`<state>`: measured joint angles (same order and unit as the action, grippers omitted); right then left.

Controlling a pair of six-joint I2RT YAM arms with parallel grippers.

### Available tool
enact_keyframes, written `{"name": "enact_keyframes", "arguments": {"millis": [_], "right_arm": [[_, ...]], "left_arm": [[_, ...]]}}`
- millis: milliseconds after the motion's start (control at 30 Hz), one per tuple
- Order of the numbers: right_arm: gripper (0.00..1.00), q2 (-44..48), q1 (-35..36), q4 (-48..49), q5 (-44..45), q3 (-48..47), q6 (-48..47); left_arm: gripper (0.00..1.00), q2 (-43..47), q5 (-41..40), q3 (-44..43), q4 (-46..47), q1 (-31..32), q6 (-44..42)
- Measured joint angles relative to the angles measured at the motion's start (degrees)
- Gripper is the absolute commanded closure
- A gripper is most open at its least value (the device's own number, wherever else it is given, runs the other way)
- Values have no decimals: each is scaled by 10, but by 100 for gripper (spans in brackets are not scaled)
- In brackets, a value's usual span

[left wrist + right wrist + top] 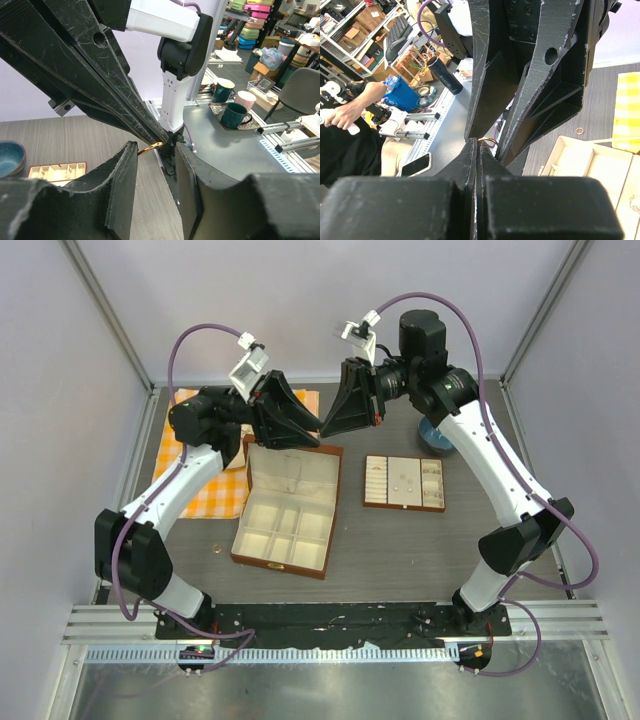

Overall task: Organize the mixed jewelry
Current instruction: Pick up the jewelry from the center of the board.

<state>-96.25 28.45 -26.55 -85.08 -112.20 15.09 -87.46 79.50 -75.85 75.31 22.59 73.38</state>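
Observation:
Both grippers meet in the air above the back edge of the open brown box [285, 510]. My right gripper [479, 142] is shut on a small gold ring [488, 140], one piece of the mixed jewelry, which sticks out of its fingertips. My left gripper [156, 150] faces it with jaws open. The ring [150, 148] sits at the mouth of that gap, close to the left finger's tip, with the right gripper's fingers [100, 80] reaching in from above. A second ring [579, 131] lies on the table beside the box. From above, the two tips [320, 427] touch.
A tan insert tray [404, 483] with small compartments lies right of the box. A yellow checked cloth [210, 490] lies under the left arm. A blue bowl [437, 437] stands at the back right, beneath the right arm.

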Motion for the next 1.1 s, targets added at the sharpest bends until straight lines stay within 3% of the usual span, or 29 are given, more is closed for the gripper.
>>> {"name": "enact_keyframes", "arguments": {"millis": [833, 967, 1100], "right_arm": [[99, 0, -2, 9, -13, -2, 17], [96, 0, -6, 9, -17, -2, 19], [93, 0, -14, 13, -17, -2, 21]], "left_arm": [[91, 0, 1, 2, -1, 3, 2], [99, 0, 1, 2, -1, 3, 11], [100, 0, 0, 2, -1, 3, 16]]}}
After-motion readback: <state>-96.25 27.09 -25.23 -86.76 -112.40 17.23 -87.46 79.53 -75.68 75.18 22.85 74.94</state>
